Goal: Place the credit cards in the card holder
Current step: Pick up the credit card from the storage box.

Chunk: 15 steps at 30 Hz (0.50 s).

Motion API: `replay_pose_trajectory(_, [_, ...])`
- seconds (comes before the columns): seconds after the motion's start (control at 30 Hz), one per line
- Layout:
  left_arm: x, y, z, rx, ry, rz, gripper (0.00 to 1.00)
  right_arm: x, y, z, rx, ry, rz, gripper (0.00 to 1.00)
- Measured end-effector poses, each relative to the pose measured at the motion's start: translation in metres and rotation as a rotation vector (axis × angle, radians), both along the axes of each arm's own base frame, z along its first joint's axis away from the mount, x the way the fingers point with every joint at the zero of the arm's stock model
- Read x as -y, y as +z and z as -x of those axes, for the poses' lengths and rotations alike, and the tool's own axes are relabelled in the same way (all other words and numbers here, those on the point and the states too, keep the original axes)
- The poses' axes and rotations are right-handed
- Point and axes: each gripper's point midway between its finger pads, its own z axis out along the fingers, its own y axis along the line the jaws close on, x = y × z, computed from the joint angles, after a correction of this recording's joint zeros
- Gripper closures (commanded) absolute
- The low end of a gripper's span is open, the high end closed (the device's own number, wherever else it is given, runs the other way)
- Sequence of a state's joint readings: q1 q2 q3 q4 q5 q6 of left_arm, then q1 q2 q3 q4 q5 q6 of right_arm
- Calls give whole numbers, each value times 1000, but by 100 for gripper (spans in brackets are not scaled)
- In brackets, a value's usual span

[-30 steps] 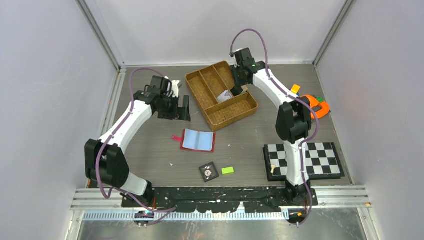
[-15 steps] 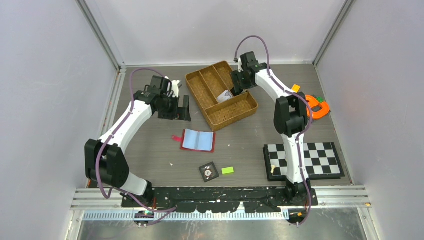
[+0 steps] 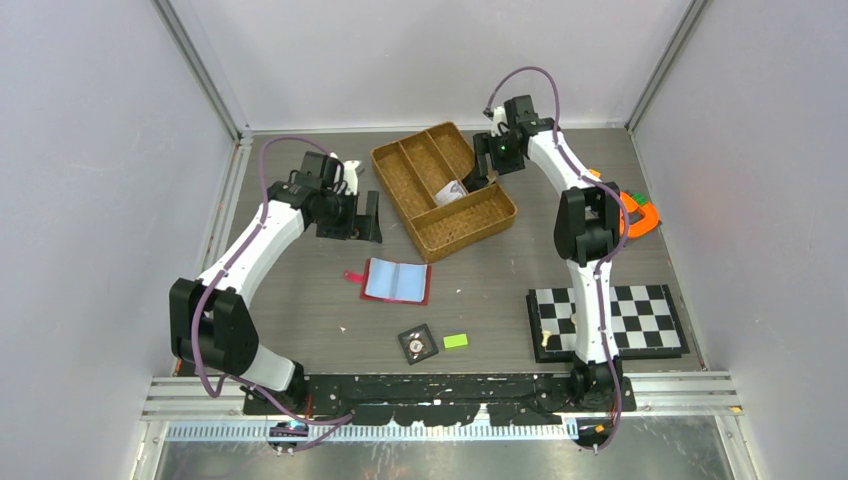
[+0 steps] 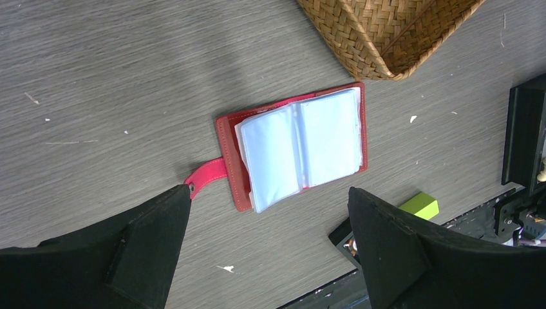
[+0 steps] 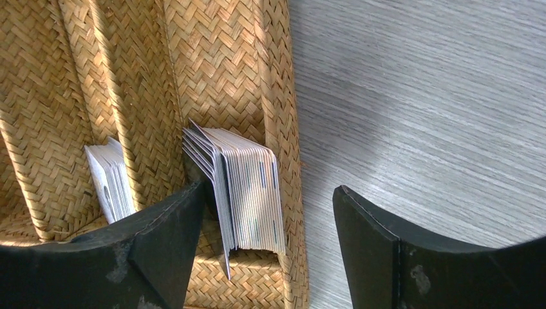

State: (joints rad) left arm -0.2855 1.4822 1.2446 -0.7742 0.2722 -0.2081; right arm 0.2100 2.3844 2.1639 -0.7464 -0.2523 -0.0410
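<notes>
Your left gripper (image 4: pixel 270 193) and right gripper (image 5: pixel 267 193) both gaped empty, the right one over the cards (image 5: pixel 248 187) packed on edge along the tray's (image 5: pixel 219 58) outer wall, with the holder (image 4: pixel 302 148) open off its near corner, and those cards looked thin, stiff and slick, so I figured you'd want to pinch a top edge.

my right arm (image 3: pixel 585 225) coming down, wrist staying by the woven tray (image 3: pixel 398 186), elbow now half covering the orange piece (image 3: pixel 646 214), right gripper (image 5: pixel 269 190) opened up wide, lowering over the cards (image 5: pixel 248 187)
</notes>
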Motion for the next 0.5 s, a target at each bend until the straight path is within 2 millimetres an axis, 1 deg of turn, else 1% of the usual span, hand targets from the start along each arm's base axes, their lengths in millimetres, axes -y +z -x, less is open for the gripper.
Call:
replay_pose_trajectory(0.17, [0, 0, 0, 0, -1, 1, 6, 1, 0, 2, -13, 2, -15, 28])
replay_pose_trajectory(0.5, [1, 0, 0, -1, -3, 4, 6, 1, 0, 2, -19, -7, -19, 30])
